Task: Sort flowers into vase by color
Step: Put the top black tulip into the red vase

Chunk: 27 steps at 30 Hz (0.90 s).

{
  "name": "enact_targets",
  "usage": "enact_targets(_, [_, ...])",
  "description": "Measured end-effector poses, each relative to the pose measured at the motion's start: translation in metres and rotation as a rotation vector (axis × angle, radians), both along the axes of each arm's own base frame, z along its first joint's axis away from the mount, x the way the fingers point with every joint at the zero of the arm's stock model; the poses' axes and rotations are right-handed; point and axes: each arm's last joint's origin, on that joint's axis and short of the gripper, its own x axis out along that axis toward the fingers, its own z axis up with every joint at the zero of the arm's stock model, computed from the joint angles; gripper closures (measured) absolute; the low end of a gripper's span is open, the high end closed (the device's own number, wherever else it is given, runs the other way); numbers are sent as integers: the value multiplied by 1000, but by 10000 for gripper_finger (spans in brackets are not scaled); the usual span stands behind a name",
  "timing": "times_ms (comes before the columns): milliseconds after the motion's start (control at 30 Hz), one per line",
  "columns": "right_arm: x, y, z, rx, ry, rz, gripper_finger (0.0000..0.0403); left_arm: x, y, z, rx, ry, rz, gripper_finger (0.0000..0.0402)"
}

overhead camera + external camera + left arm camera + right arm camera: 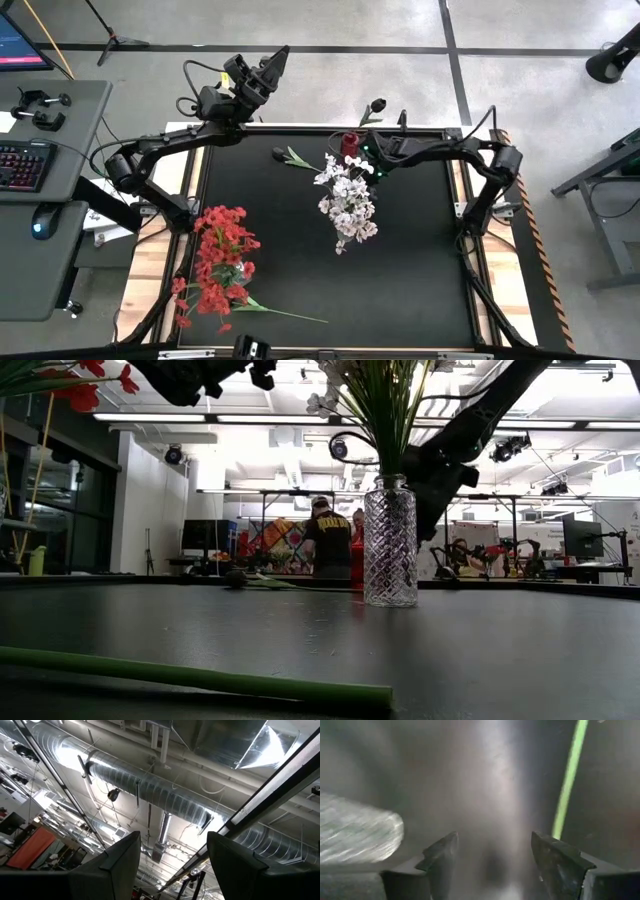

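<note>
**Black mat, two bunches standing, two dark blooms waiting**

Black matting is covering the table, and on it we are seeing most of the sorting already done. The red flowers are standing bunched at the left near side; we are judging a vase beneath them, though the blooms are hiding it from above. One long green stem is lying flat on the mat just beside that bunch, so we are counting it as work left over.

The white flowers are filling the clear glass vase near the middle, their stems plainly sitting inside it in the low view.

What we are reckoning as left: a dark flower lying on the mat towards the far edge, and another dark bloom lying at the table's far edge, its head sticking out past it, which is looking awkward to reach. We are seeing no third vase for them.

The right gripper is hanging low over the mat just behind the white bunch, its fingers spread wide with nothing between them; a green stem is showing just ahead of it. A small red object is sitting close by, which we are not managing to identify. The white bunch is crowding that arm's path.

The left gripper is lifted beyond the far left corner, pointing at the ceiling, parted and empty.

Across the room, people are standing well away.
</note>
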Motion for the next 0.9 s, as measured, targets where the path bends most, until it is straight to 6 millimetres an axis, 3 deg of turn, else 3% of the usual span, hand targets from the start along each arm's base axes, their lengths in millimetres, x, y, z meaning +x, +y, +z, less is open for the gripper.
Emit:
enact_targets(167, [8, 1, 2, -142, 1, -65, 163, -1, 2, 0, 0, 0, 6, 185])
enact_targets(433, [12, 0, 2, -197, -14, -90, 163, -1, 2, 0, 0, 0, 7, 185])
enact_targets(900, [26, -5, -12, -175, -70, -176, 163, -1, 2, 0, -11, -9, 19, 185])
